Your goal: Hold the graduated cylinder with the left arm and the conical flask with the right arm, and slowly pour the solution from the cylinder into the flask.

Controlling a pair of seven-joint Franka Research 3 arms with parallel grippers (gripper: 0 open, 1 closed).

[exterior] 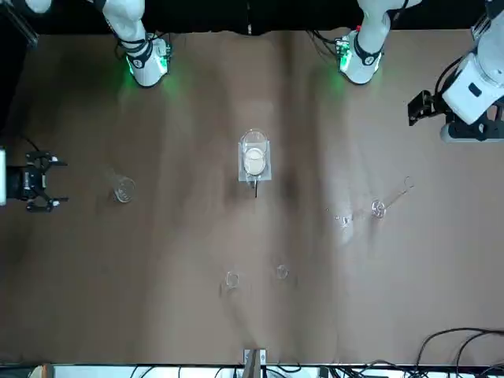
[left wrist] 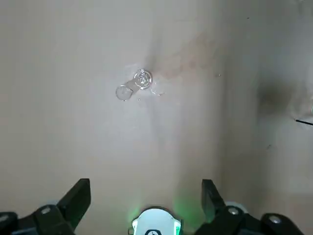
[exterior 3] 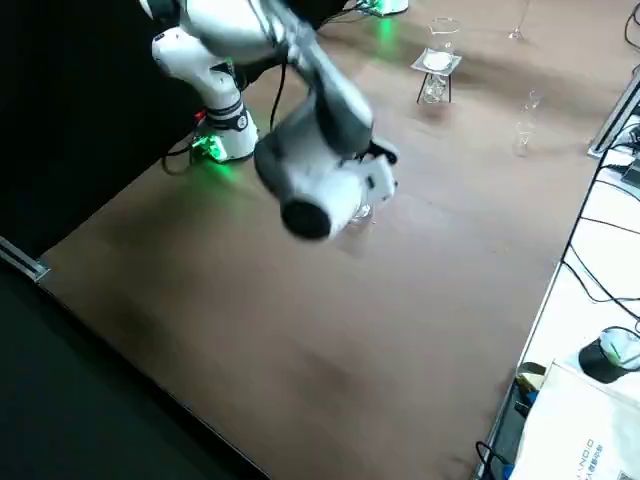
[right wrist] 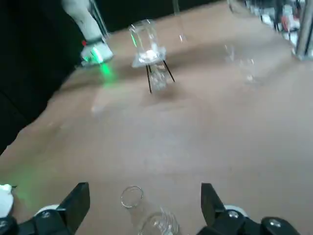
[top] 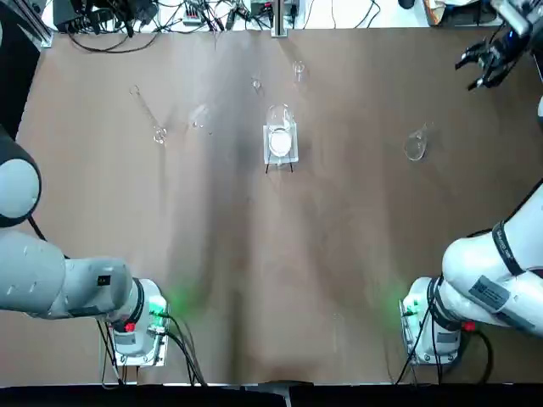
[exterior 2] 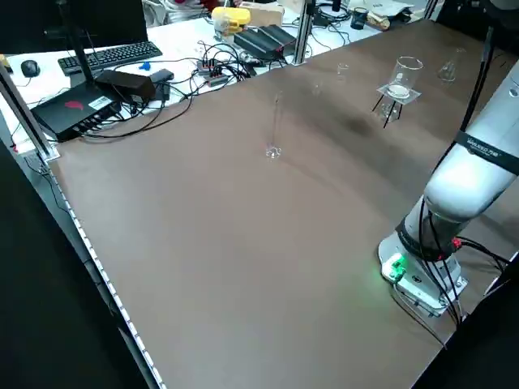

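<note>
Both black pincers hang released. The right pincer [right wrist: 142, 208] hovers over the small clear round-bodied conical flask [top: 415, 146] at the bench's [top: 254, 271] three o'clock; the left pincer [left wrist: 145, 203] hangs above the tall thin clear glass graduated cylinder [top: 146, 113], upright at ten o'clock. A slanted approach could topple the narrow-footed cylinder and spill its solution.

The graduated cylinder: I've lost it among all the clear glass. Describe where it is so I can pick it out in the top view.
Start from the beaker on its white square stand at the table's middle and look towards the robot's left. The graduated cylinder stands there alone on the brown table, with its small round foot nearest the robot. It is a long thin tube, far longer than any other glass.
</note>
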